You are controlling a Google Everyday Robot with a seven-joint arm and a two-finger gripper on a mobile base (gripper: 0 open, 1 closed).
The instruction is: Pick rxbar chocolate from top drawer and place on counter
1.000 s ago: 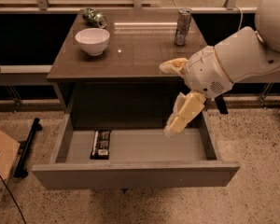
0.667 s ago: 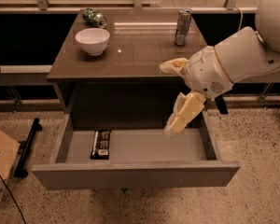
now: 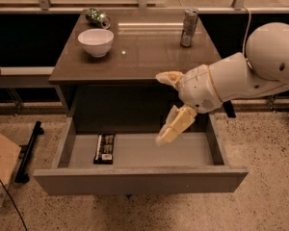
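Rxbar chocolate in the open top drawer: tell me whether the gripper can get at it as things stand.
Probably yes. The top drawer is pulled out, the rxbar chocolate lies uncovered in its left part, and the open gripper hangs above the drawer's middle with nothing between them.

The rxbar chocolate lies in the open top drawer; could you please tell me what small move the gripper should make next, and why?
Probably move the gripper across and down toward the rxbar chocolate. As seen, the bar lies flat in the left part of the top drawer, while the gripper hangs open over the drawer's right half, well apart from it and holding nothing.
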